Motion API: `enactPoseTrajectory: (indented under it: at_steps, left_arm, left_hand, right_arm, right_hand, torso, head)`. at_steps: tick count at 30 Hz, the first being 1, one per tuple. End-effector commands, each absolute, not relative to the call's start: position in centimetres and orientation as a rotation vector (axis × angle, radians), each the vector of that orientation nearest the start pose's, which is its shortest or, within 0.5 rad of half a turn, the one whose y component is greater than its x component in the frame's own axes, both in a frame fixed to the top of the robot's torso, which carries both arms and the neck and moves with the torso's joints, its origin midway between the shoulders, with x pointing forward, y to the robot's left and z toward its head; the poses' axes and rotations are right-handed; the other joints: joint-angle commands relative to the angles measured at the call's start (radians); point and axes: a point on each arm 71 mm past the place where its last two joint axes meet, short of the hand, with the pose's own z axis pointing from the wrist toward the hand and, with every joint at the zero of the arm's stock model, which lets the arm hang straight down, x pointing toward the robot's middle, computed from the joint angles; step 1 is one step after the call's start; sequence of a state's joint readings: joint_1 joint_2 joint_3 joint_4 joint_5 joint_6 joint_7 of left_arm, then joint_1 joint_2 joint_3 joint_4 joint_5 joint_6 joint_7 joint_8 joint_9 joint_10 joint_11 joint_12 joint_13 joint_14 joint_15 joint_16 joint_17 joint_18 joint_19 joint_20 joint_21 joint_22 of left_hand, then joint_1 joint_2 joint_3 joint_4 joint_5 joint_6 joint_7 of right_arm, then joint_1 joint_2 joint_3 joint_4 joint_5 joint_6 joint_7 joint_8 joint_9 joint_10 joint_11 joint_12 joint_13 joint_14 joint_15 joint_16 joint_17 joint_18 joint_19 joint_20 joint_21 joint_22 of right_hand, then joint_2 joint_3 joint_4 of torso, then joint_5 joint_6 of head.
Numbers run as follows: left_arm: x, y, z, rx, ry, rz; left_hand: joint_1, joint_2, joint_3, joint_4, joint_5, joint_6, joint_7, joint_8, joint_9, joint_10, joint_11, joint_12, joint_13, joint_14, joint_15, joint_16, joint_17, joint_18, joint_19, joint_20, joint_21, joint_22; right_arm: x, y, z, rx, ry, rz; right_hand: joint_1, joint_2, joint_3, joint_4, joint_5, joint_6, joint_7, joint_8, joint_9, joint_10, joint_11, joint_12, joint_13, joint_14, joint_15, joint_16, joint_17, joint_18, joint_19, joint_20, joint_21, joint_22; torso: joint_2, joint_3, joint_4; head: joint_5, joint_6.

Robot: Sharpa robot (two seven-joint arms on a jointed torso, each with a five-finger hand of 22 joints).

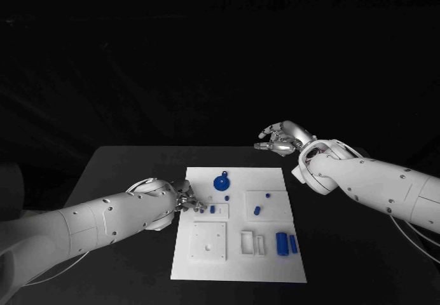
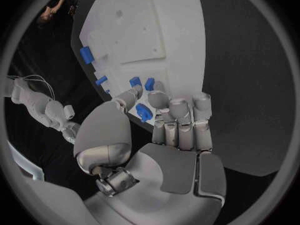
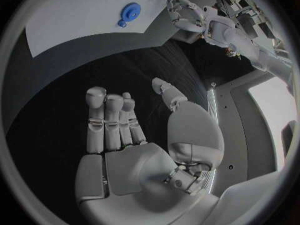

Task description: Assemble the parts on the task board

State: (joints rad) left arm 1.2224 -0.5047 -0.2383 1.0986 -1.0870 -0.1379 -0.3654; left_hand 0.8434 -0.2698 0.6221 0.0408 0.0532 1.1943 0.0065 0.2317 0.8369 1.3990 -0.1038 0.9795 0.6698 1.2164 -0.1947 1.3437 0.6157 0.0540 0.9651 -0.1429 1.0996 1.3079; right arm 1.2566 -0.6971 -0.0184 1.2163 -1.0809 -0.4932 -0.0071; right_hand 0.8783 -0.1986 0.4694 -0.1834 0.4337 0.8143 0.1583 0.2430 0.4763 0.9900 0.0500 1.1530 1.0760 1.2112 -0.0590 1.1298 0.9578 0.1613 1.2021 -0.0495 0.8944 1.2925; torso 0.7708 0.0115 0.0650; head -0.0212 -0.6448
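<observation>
The white task board point(image 1: 206, 270) lies in the middle of the table. My left hand point(image 1: 186, 198) is at the board's left edge. In the left wrist view its thumb and a finger are open around a small blue part point(image 2: 143, 112) on the board point(image 2: 156, 25). Two more small blue parts point(image 2: 134, 81) lie on the board just beyond the fingertips point(image 2: 159, 100). A round blue disc part point(image 1: 221, 183) sits near the board's far edge. My right hand point(image 1: 280, 138) hangs raised beyond the board's far right corner, fingers apart and holding nothing point(image 3: 119, 130).
Two blue cylinders lie near the board's right edge, beside a white slotted block point(image 1: 251, 242). Two small blue pegs point(image 1: 257, 209) sit in a raised square right of centre. A white square plate point(image 1: 209, 240) lies at the board's near left. Black table surrounds the board.
</observation>
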Motion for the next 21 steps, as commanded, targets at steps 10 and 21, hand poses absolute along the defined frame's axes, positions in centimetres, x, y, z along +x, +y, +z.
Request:
enactPoseTrajectory:
  at_steps: [10,21]
  left_arm:
    - [53.6,17.9,-25.4,-0.415,2.001,-0.502]
    - [54.5,16.9,-22.7,-0.46,1.802,-0.79]
  left_hand:
    - [-0.027,-0.022,-0.037,0.028,-0.004,-0.097,0.037,-0.043,-0.006,-0.066,0.036,-0.047,-0.019,-0.072,0.025,-0.049,-0.02,0.01,-0.061,-0.112,-0.043,0.0]
    - [0.07,-0.007,-0.024,-0.039,0.0,-0.224,0.116,-0.093,-0.017,-0.298,0.121,-0.314,-0.161,-0.274,0.154,-0.279,-0.125,-0.03,-0.247,-0.002,-0.212,-0.059]
  right_arm:
    - [55.5,-22.9,-15.7,0.266,1.481,0.704]
    - [55.5,-23.0,-15.7,0.267,1.482,0.701]
  right_hand:
    - [-0.005,0.005,-0.002,0.008,0.003,-0.001,0.005,0.001,-0.001,-0.009,-0.001,0.004,-0.002,0.004,-0.002,-0.003,-0.001,0.101,0.001,-0.007,-0.004,0.001]
    - [-0.006,0.006,-0.002,0.009,0.004,-0.003,0.005,0.0,-0.002,-0.009,-0.001,0.005,-0.003,0.004,-0.002,-0.003,-0.001,0.101,0.001,-0.007,-0.004,0.002]
  torso:
    - [0.0,0.0006,-0.0003]
    - [0.0,0.0005,0.0002]
  head:
    - [-0.007,0.017]
    - [-0.011,0.03]
